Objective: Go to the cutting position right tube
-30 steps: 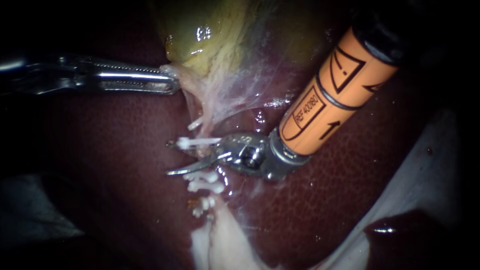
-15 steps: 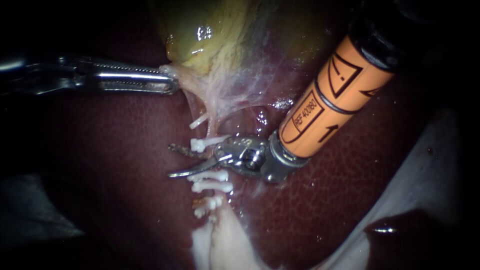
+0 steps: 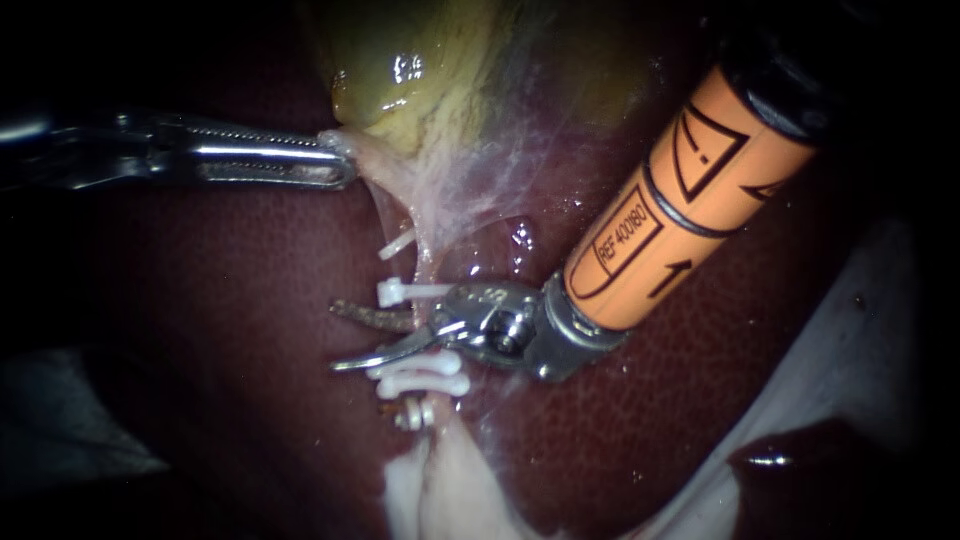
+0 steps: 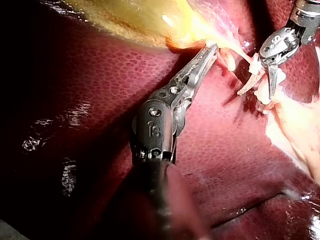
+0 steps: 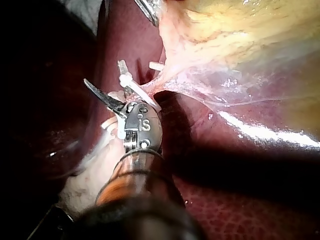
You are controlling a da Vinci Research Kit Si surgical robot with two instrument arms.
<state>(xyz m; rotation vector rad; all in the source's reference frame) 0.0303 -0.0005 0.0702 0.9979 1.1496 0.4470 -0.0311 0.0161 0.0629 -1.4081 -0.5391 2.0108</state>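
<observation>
In the endoscope view a pale tube [image 3: 428,270] runs down from the gallbladder [image 3: 430,70] and carries several white clips [image 3: 405,292]. My right instrument [image 3: 337,337], with an orange sleeve, has two blades that stand open across the tube, between the upper clip and the lower clips [image 3: 425,372]. Which tube this is I cannot tell. My left instrument [image 3: 335,165] is shut on the tissue at the gallbladder's lower edge and holds it taut. The left wrist view shows those jaws [image 4: 207,56] on the tissue, with the open blades [image 4: 262,87] beyond them. In the right wrist view one dark blade [image 5: 102,97] lies beside the clips [image 5: 126,80].
Dark red liver [image 3: 230,400] lies under everything. Thin webbed tissue [image 3: 500,170] spreads between the gallbladder and the tube. Pale fatty tissue [image 3: 440,480] sits below the lowest clips. A white cloth [image 3: 860,330] borders the liver at the lower right.
The open blades have slid down a little along the tube. My left instrument has held still.
</observation>
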